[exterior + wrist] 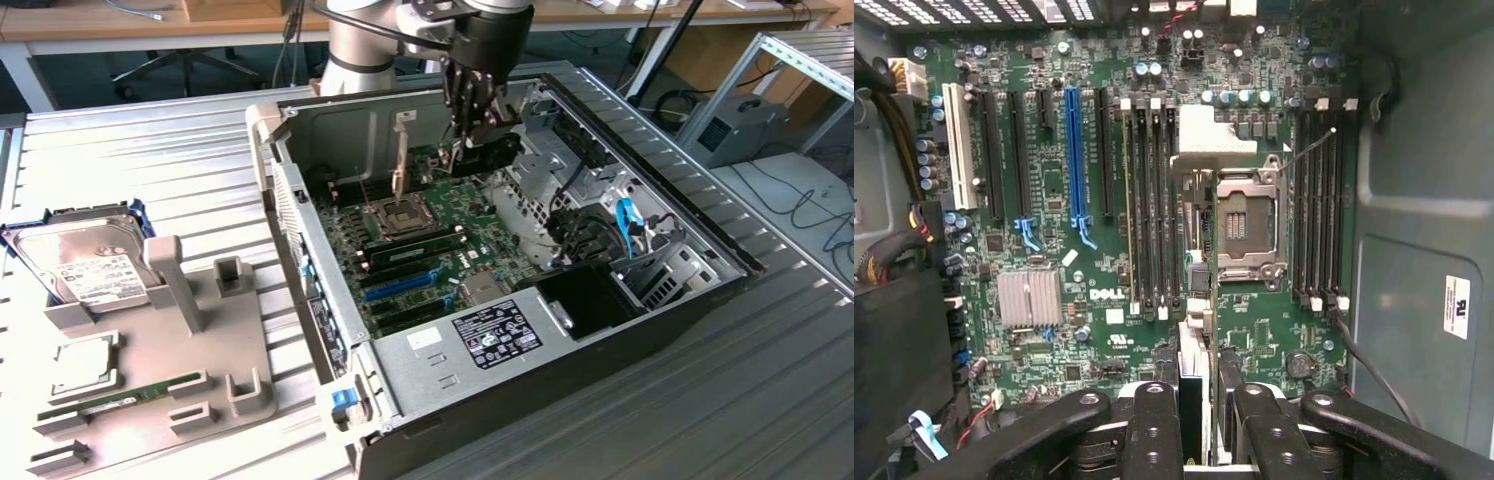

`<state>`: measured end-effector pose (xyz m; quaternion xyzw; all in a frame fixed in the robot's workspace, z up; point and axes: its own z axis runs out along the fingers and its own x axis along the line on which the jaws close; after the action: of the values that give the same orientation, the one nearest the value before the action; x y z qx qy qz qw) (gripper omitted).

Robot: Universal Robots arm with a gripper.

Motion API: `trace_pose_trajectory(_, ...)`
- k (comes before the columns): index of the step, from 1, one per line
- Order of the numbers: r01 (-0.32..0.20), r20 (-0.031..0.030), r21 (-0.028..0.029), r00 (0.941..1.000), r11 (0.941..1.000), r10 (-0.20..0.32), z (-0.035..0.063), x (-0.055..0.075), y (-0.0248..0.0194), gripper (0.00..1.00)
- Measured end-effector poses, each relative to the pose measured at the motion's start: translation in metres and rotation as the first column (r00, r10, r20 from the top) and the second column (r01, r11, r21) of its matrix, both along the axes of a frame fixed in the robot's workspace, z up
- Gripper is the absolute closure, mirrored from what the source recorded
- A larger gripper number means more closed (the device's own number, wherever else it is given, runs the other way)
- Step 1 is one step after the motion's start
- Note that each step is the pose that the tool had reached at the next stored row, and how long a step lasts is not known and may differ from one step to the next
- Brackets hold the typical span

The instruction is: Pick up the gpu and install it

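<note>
Over the open computer case (pixel 300 230) hangs the gripper (pixel 470 135); its fingers point down into the box; they are clamped on the gpu (pixel 489 155), a thin dark card that hangs just under them. From the wrist view the gripper (pixel 1194 420) has the gpu (pixel 1192 385) squeezed between its two inner fingers; the card is seen from its edge, like a thin strip with a bit of silver on it.

Below the card lies the green board (pixel 441 220); the card is up in the air and, as far as I can tell, does not touch it. It hangs near the square chip socket (pixel 400 215), at the far end of the board.

The long blue slot (pixel 400 287) is at the other end, toward the exterior view's left and closer to that camera; so slot and card are well apart. From the wrist view the card's long side runs the same way as the blue slot (pixel 1075 160); they look lined up, but side by side, not one over the other.

Outside the case, the hard drive (pixel 87 265) sits in the grey holder (pixel 200 350).
</note>
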<state>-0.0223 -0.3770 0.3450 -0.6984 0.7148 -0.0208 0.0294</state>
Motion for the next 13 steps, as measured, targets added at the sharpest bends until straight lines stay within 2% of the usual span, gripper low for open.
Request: trace_pose_trajectory(13,-0.053,-0.0001,-0.0027,0.9986,0.9986,0.053,-0.0008,0.0,0.0,0.74)
